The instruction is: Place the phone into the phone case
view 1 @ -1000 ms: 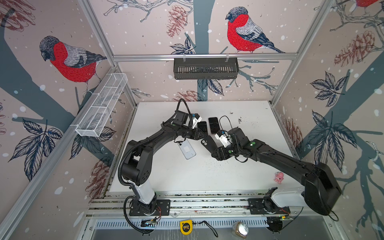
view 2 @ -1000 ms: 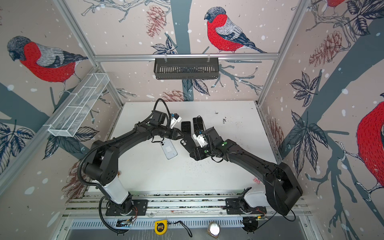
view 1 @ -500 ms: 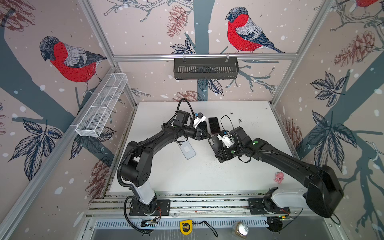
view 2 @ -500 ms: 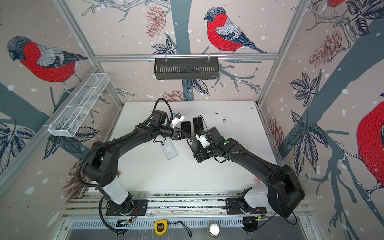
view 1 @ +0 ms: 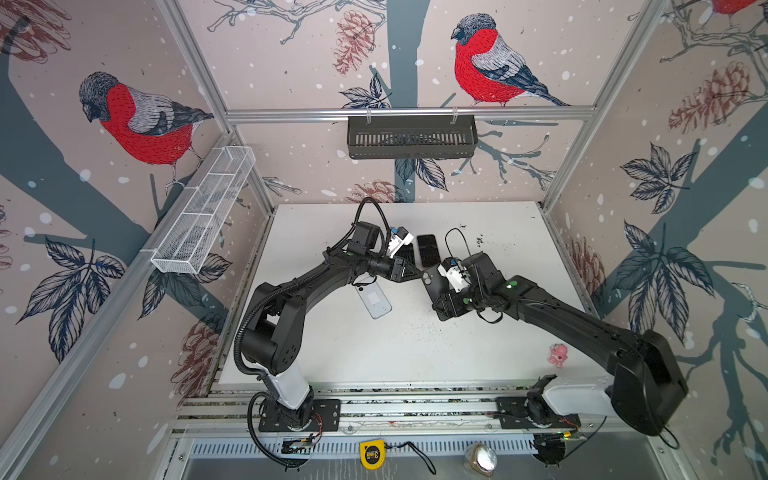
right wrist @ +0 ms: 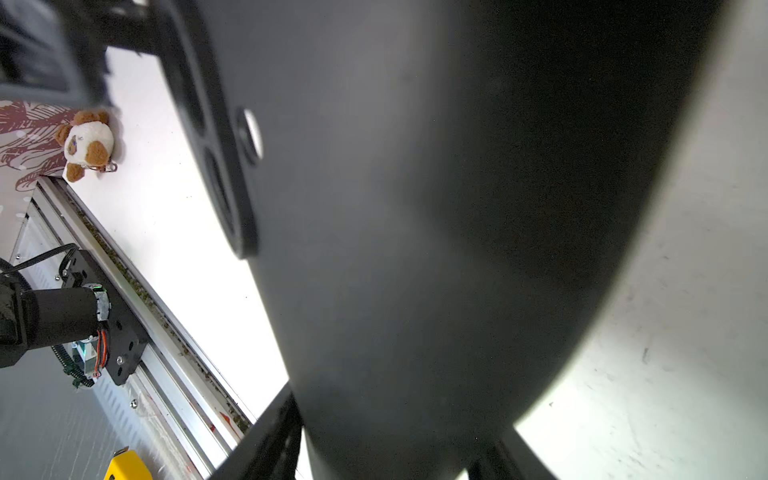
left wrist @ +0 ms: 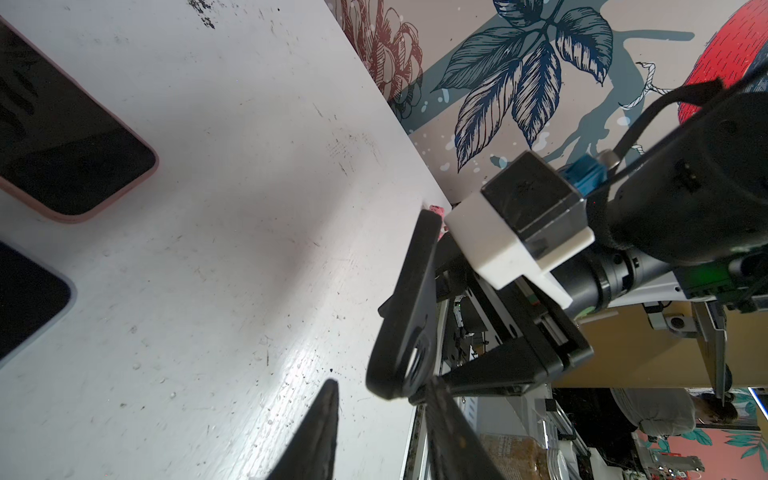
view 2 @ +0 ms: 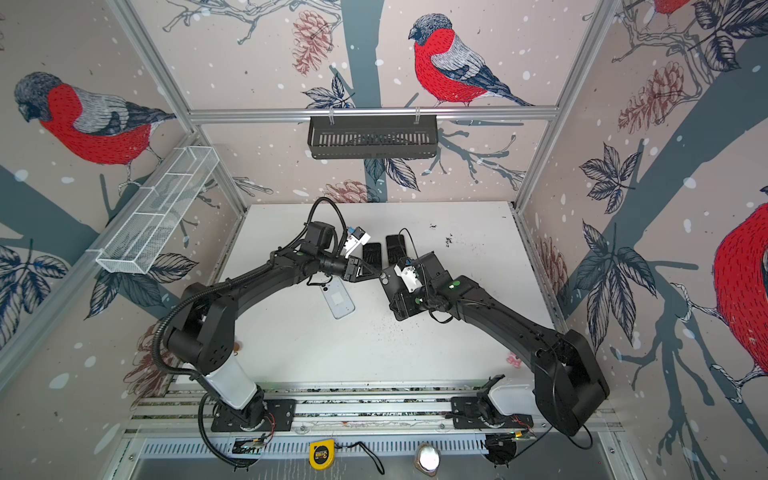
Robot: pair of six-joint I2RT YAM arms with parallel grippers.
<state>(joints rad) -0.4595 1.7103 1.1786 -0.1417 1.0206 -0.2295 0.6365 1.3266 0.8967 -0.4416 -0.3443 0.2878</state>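
Observation:
My right gripper [view 1: 437, 287] [view 2: 392, 291] [right wrist: 395, 415] is shut on a black phone case [view 1: 429, 275] [view 2: 385, 280] [left wrist: 409, 316] [right wrist: 415, 208], held tilted above the table, its camera cutout toward the left arm. My left gripper [view 1: 417, 275] [view 2: 374, 274] [left wrist: 384, 411] is open, with its tips right at the case's cutout corner and nothing between them. A pale blue phone [view 1: 374, 297] [view 2: 338, 299] lies back-up on the table below the left arm. Two dark-screened phones [view 1: 427, 251] [view 2: 395, 249] lie side by side behind the grippers, one pink-rimmed [left wrist: 62, 137].
A pink toy [view 1: 557, 355] sits near the front right table edge and a small teddy bear [right wrist: 85, 143] at the front left corner. A black basket [view 1: 411, 137] hangs on the back wall and a white wire basket [view 1: 203, 212] on the left wall.
My right gripper has carried the case a little to the right and backward, closing slightly on it. My left gripper's tips have stayed close to the case's corner.

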